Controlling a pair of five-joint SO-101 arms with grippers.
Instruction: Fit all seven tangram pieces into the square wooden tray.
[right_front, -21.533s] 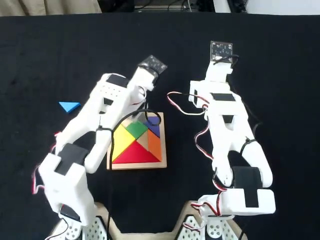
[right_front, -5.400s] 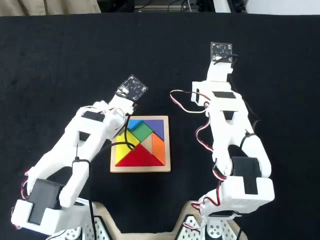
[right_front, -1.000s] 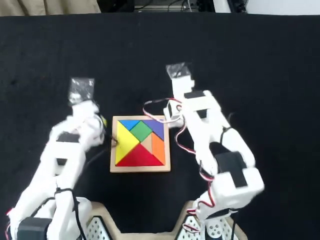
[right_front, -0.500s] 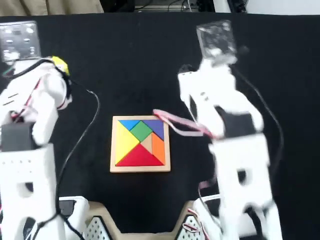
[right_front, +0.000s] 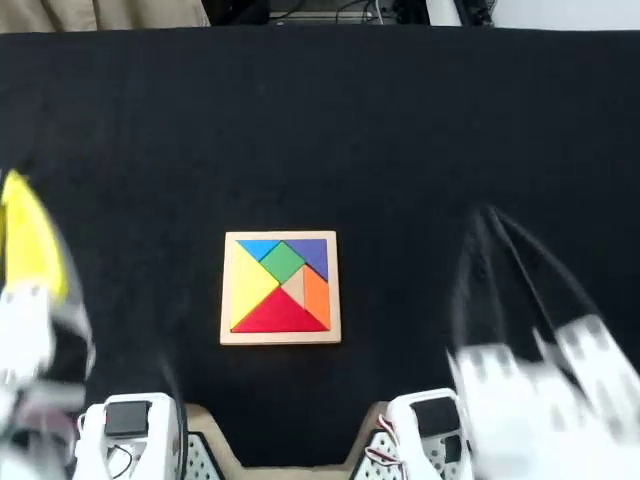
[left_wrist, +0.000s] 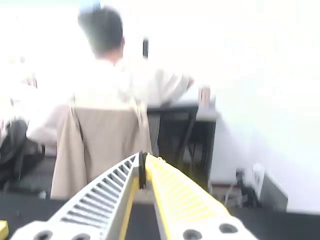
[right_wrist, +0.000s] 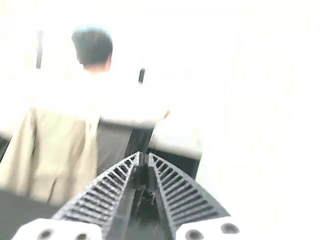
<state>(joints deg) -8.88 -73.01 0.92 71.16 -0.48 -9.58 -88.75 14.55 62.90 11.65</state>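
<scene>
The square wooden tray (right_front: 281, 339) lies at the middle of the black table. Coloured pieces fill it edge to edge: a blue triangle (right_front: 258, 248), a green square (right_front: 284, 260), a purple piece (right_front: 314, 255), a yellow triangle (right_front: 246, 287), an orange piece (right_front: 316, 293), a red triangle (right_front: 279, 313) and a small tan triangle (right_front: 294, 288). My left gripper (left_wrist: 142, 159) is shut on nothing and points up at the room. My right gripper (right_wrist: 144, 159) is likewise shut and empty. Both arms are far from the tray. The left arm (right_front: 30, 300) blurs at the left edge, the right arm (right_front: 540, 380) at the front right.
The arm bases (right_front: 130, 430) sit at the table's front edge. A chair with a beige cover (left_wrist: 100, 145) and a desk stand in the room beyond the table's far edge.
Both arms have swung up and back from beside the tray to the front corners of the table. The blue triangle that lay beside the tray is now in it.
</scene>
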